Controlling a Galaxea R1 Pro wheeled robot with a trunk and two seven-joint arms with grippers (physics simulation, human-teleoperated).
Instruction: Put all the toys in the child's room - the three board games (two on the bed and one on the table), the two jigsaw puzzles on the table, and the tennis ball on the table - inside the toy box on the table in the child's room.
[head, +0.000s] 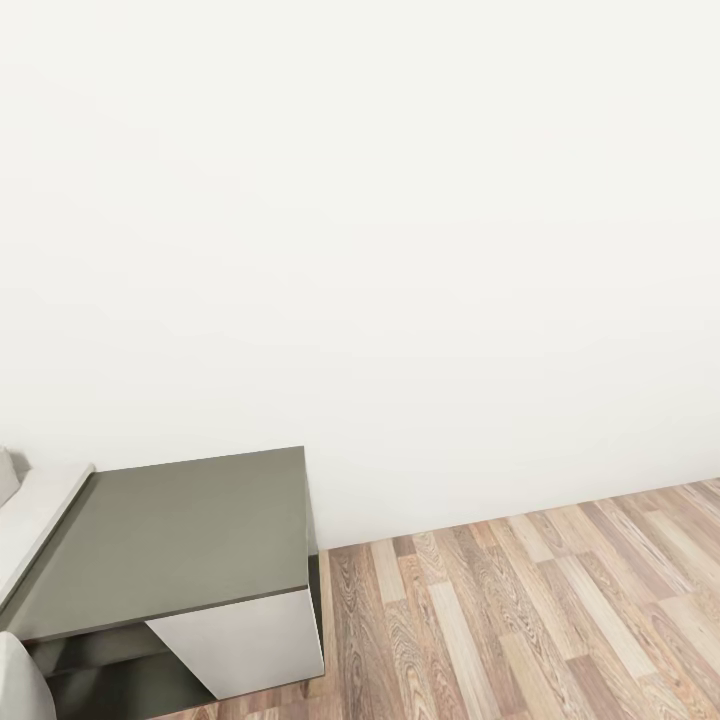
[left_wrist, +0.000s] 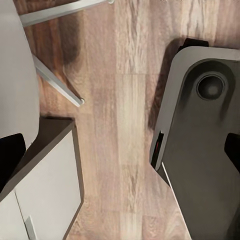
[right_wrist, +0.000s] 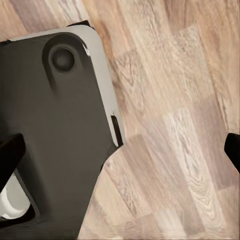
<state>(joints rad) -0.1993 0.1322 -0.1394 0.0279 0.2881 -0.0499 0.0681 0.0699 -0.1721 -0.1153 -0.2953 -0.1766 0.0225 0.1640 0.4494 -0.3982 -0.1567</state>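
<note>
Table's dark corner (head: 170, 530) faces the head view; both wrist views show spread, empty hands over floor (right_wrist: 170, 125).

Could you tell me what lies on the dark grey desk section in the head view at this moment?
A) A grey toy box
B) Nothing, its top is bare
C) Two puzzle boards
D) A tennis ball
B: in the head view the dark grey desk section shows an unbroken flat top against the white wall, with wood floor beside it.
</note>
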